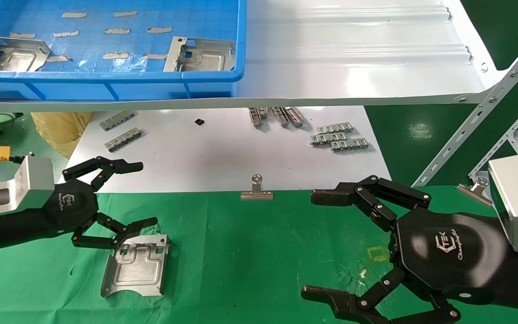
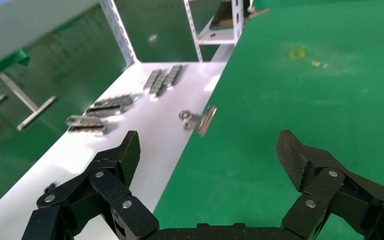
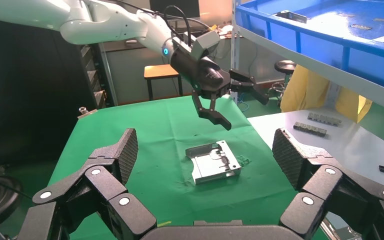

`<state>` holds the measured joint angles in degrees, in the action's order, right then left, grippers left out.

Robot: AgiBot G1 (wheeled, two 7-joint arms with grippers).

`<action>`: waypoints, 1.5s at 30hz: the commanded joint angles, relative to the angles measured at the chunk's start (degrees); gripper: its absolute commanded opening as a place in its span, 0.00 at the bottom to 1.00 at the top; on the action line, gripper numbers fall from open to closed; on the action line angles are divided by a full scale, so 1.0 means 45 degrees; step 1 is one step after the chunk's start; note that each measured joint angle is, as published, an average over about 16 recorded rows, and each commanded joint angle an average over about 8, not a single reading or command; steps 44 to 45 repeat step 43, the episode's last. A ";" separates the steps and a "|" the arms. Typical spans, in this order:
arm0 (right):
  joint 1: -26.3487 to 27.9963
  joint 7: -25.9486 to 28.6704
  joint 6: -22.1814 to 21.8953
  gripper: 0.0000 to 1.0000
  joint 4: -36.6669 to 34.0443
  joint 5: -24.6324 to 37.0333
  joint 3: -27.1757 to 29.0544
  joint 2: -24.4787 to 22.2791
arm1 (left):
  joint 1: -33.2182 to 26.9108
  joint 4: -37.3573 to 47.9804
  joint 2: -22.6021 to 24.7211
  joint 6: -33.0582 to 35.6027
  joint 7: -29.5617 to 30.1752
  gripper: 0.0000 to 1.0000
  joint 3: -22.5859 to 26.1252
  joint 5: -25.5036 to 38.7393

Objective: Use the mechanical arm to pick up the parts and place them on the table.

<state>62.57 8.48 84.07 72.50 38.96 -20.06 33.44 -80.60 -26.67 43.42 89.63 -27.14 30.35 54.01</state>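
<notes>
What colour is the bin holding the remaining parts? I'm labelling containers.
Bright blue bin; clearest in the head view.

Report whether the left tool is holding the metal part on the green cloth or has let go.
Let go. The left tool is open, its fingers spread above the part, which lies flat on the green table.

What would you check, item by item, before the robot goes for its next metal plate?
1. Left gripper open, holding nothing: ok.
2. Delivered part lying flat on the green table: ok.
3. Left gripper lifted clear of that part, as the right wrist view shows: ok.
4. Parts left to fetch: ok, two in the blue bin, one on the robot's left, another further right.
5. Right gripper open, hanging over bare cloth: ok.
6. Binder clip away from both grippers: ok.
</notes>
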 commanded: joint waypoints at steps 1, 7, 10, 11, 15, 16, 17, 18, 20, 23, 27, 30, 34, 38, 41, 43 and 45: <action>0.0000 0.0000 0.0000 1.00 0.0000 0.0000 0.0000 0.0000 | 0.0218 -0.0537 -0.0096 -0.0045 0.0434 1.00 -0.0164 -0.0139; 0.0000 -0.0001 0.0000 1.00 0.0000 -0.0001 -0.0001 0.0000 | 0.0874 -0.2154 -0.0386 -0.0181 0.1740 1.00 -0.0658 -0.0558; 0.0001 -0.0001 -0.0001 1.00 0.0000 -0.0001 -0.0002 -0.0001 | 0.1203 -0.2964 -0.0531 -0.0249 0.2394 1.00 -0.0906 -0.0768; 0.0001 -0.0001 -0.0001 1.00 0.0000 -0.0001 -0.0002 -0.0001 | 0.1314 -0.3240 -0.0580 -0.0272 0.2616 1.00 -0.0990 -0.0839; 0.0001 -0.0001 -0.0001 1.00 0.0000 -0.0002 -0.0003 -0.0001 | 0.1754 -0.4324 -0.0775 -0.0363 0.3492 1.00 -0.1321 -0.1120; 0.0001 -0.0001 -0.0001 1.00 0.0000 -0.0002 -0.0003 -0.0001 | 0.1861 -0.4587 -0.0822 -0.0385 0.3704 1.00 -0.1401 -0.1188; 0.0001 -0.0001 -0.0001 1.00 0.0000 -0.0002 -0.0003 -0.0001 | 0.1972 -0.4860 -0.0871 -0.0408 0.3925 1.00 -0.1485 -0.1259; 0.0001 -0.0002 -0.0001 1.00 0.0000 -0.0002 -0.0003 -0.0001 | 0.2083 -0.5133 -0.0920 -0.0431 0.4146 1.00 -0.1568 -0.1329; 0.0001 -0.0002 -0.0001 1.00 0.0000 -0.0002 -0.0003 -0.0001 | 0.2300 -0.5668 -0.1015 -0.0476 0.4578 1.00 -0.1732 -0.1468; 0.0001 -0.0002 -0.0001 1.00 0.0000 -0.0003 -0.0004 -0.0001 | 0.2628 -0.6478 -0.1161 -0.0544 0.5232 1.00 -0.1979 -0.1678; 0.0001 -0.0002 -0.0002 1.00 0.0000 -0.0003 -0.0005 -0.0002 | 0.3068 -0.7561 -0.1354 -0.0634 0.6106 1.00 -0.2310 -0.1958; 0.0001 -0.0002 -0.0002 1.00 0.0000 -0.0003 -0.0005 -0.0002 | 0.3396 -0.8369 -0.1499 -0.0702 0.6759 1.00 -0.2557 -0.2167; 0.0001 -0.0003 -0.0002 1.00 0.0000 -0.0004 -0.0006 -0.0002 | 0.3830 -0.9439 -0.1691 -0.0792 0.7624 1.00 -0.2884 -0.2444; 0.0001 -0.0003 -0.0004 1.00 -0.0001 -0.0004 -0.0006 -0.0002 | 0.4167 -1.0276 -0.1839 -0.0855 0.8276 1.00 -0.3135 -0.2661; -0.0001 -0.0004 -0.0006 1.00 -0.0002 -0.0005 -0.0005 -0.0003 | 0.4319 -1.0659 -0.1905 -0.0882 0.8526 1.00 -0.3250 -0.2765; -0.0001 -0.0004 -0.0007 1.00 -0.0003 -0.0005 -0.0005 -0.0003 | 0.4372 -1.0796 -0.1927 -0.0889 0.8603 1.00 -0.3288 -0.2802; -0.0001 -0.0004 -0.0007 1.00 -0.0003 -0.0005 -0.0005 -0.0003 | 0.4372 -1.0796 -0.1927 -0.0889 0.8603 1.00 -0.3288 -0.2802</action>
